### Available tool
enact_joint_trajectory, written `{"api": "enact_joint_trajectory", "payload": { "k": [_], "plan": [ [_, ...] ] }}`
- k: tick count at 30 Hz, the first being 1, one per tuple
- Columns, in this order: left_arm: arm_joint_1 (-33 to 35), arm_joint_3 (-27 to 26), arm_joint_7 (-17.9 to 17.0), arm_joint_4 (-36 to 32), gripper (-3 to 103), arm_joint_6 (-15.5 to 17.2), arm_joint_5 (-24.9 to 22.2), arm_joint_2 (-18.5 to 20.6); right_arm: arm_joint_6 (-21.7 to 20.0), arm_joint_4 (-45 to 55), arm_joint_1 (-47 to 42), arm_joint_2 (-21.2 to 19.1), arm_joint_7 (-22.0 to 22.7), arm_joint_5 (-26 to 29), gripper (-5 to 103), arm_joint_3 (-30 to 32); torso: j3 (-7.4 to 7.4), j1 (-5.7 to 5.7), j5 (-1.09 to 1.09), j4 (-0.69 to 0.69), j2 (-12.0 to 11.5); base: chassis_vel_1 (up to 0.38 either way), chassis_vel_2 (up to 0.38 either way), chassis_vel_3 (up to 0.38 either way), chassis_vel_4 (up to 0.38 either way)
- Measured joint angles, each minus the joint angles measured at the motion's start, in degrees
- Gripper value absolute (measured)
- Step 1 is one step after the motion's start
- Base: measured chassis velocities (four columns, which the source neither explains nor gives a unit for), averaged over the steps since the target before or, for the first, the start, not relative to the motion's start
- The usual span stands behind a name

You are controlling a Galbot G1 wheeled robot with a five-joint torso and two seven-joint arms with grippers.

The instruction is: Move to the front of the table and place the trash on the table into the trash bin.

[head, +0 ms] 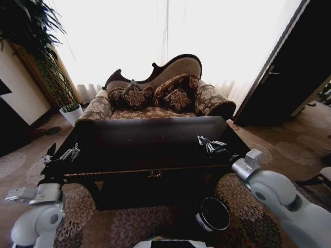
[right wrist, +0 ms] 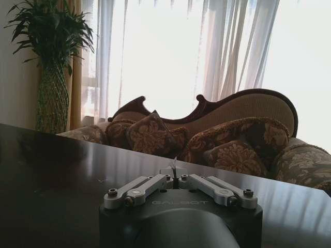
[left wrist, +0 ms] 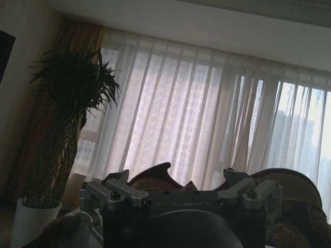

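The right gripper [head: 209, 145] rests over the table's [head: 155, 150] right near part, fingers pressed together on a crumpled paper scrap [right wrist: 174, 166] that is barely visible. The left gripper [head: 70, 152] hangs over the left edge, its fingers spread wide. The trash bin [head: 213, 214] stands on the carpet [head: 145, 222] near right, below the table. A patterned sofa [head: 160, 98] lies beyond, a potted plant [head: 67, 98] far left.

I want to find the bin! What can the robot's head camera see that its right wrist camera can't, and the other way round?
Head view alone: the trash bin on the carpet below the table's front edge, and the left gripper at the table's left end. Right wrist view alone: the right gripper's closed linkage seen close up, over the glossy tabletop. Both: the table, the patterned sofa with cushions, the plant and bright curtains.
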Motion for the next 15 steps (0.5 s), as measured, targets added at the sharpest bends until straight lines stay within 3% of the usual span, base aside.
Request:
{"api": "enact_joint_trajectory", "payload": {
  "k": [9,11,12,15],
  "plan": [
    [-0.52,0.87,0.0,0.65,100,-0.01,0.01,0.43,4.51,4.45,-8.41,9.21,-4.12,-6.45,0,7.65,0.0,0.0,-0.01,0.02,0.0,0.0,0.0,0.0,0.0],
    [-0.84,0.82,-0.01,1.01,100,-0.09,-0.37,0.62,8.87,4.39,-12.34,13.87,-6.98,-10.86,0,8.48,0.0,0.0,-0.01,0.02,0.0,0.0,0.0,0.0,0.0],
    [-0.84,0.82,-0.01,1.01,100,-0.09,-0.37,0.62,8.87,4.39,-12.34,13.87,-6.98,-10.86,0,8.48,0.0,0.0,-0.01,0.02,0.0,0.0,0.0,0.0,0.0],
    [-1.18,0.93,-0.09,1.84,100,-0.35,-0.57,0.81,17.84,1.73,-17.17,21.08,-9.91,-14.78,0,8.17,0.0,0.0,-0.01,-0.01,0.0,0.0,0.0,0.0,0.0]
  ]
}}
